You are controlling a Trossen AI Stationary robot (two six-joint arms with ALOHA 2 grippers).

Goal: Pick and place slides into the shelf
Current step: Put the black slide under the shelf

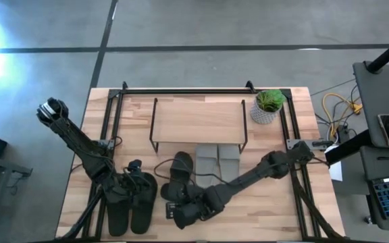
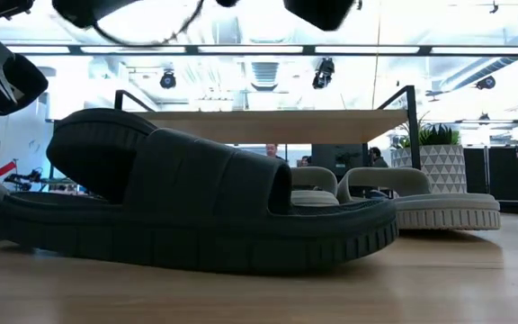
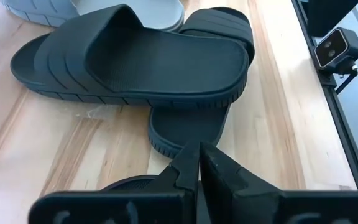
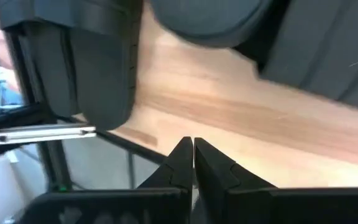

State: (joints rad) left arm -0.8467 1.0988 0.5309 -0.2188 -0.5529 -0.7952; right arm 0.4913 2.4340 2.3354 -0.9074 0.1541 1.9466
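Note:
Two dark olive-green slides (image 1: 178,177) lie at the table's middle, one resting crosswise on the other (image 3: 135,62). Two pale grey slides (image 1: 219,160) stand side by side on the table at the front of the shelf (image 1: 198,120). Two black slides (image 1: 130,210) lie at the near left. My left gripper (image 3: 199,163) is shut and empty, above the black slides and just left of the olive pair (image 1: 144,182). My right gripper (image 4: 192,152) is shut and empty, well above the table near its near edge (image 1: 181,214).
A potted plant in a white pot (image 1: 269,106) stands at the far right beside the shelf. A black frame (image 1: 117,101) runs round the tabletop. In the low view one olive slide (image 2: 196,211) fills the foreground, with the grey slides (image 2: 421,198) behind it.

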